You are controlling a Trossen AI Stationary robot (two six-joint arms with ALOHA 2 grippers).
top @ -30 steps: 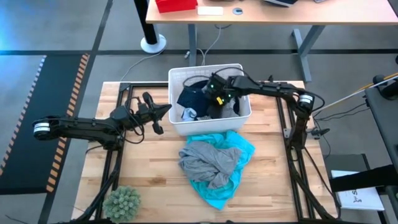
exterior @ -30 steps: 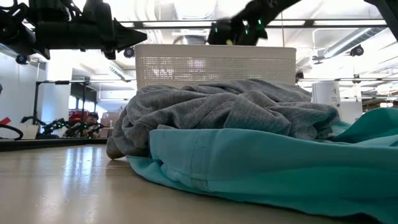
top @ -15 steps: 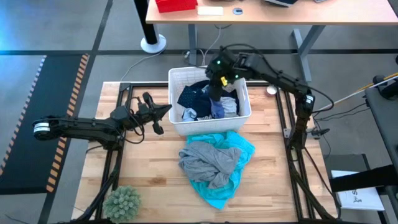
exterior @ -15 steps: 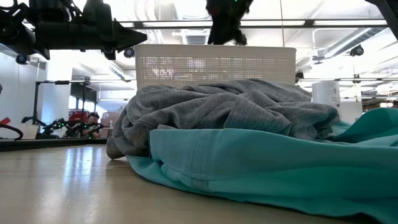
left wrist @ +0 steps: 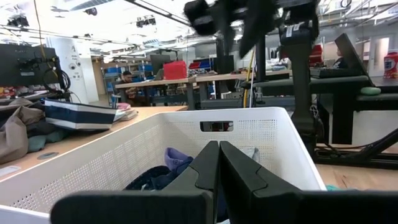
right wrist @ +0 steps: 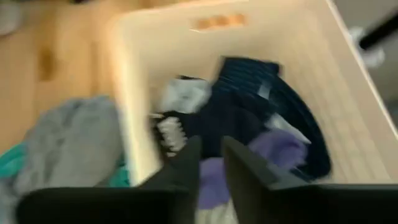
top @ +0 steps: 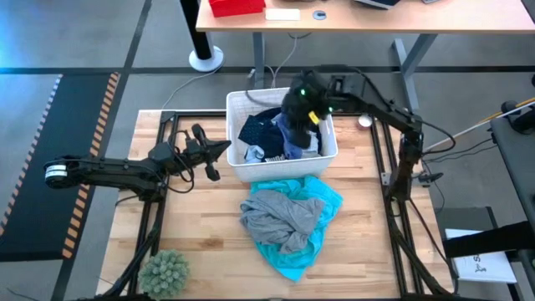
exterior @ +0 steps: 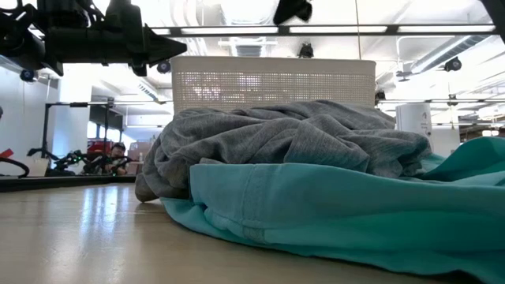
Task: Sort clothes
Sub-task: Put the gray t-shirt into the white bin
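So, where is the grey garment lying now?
In the high view the grey garment lies on the table just in front of the white basket, bunched on top of the turquoise garment, near the table's middle.

Left gripper [top: 219,149] shut, arm level; right gripper [top: 303,107] raised, empty
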